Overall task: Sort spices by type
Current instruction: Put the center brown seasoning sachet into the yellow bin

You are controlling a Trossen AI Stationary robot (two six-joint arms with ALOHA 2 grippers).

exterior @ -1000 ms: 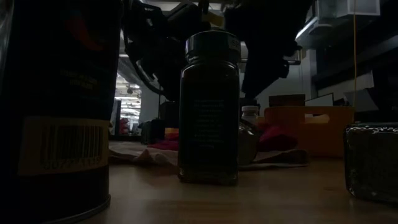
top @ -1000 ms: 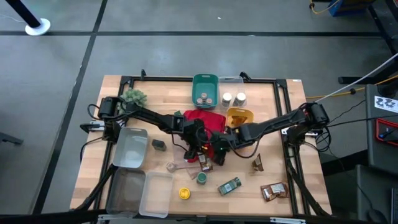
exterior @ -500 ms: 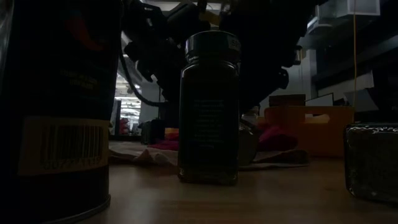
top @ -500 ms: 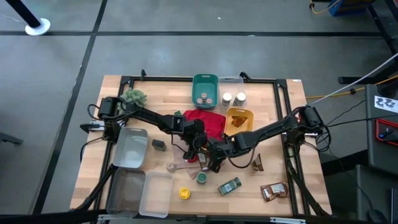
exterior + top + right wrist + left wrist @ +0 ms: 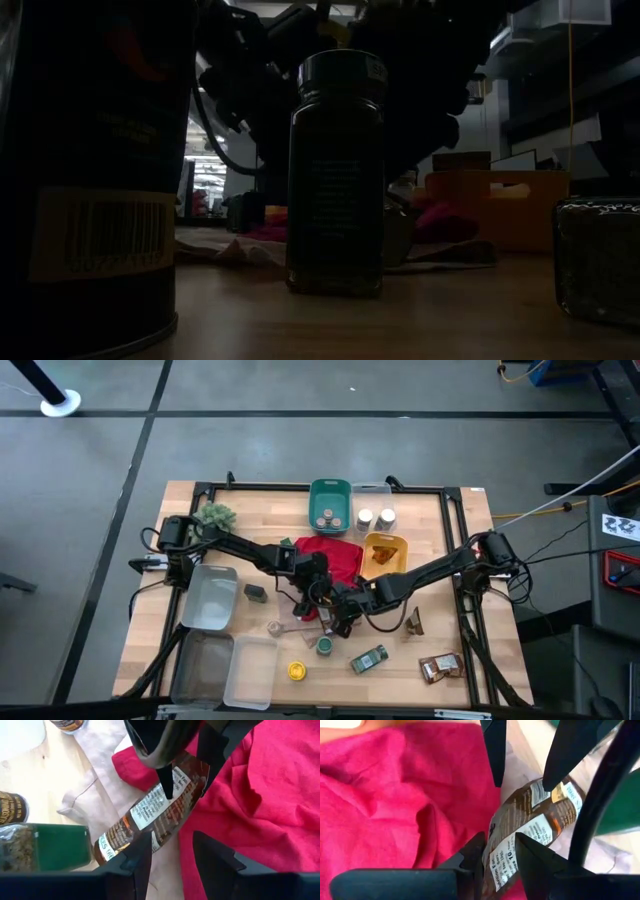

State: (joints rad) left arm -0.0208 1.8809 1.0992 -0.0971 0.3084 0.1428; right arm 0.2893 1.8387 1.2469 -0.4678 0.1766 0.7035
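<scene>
High view: even, soft overhead light, faint shadows, all sharp. Low view: very dim and backlit; a jar [image 5: 336,172] stands in silhouette, brightness only from the room at 9 and 2 o'clock. Wrist views: bright, saturated; near fingers blurred at 6 o'clock.
</scene>
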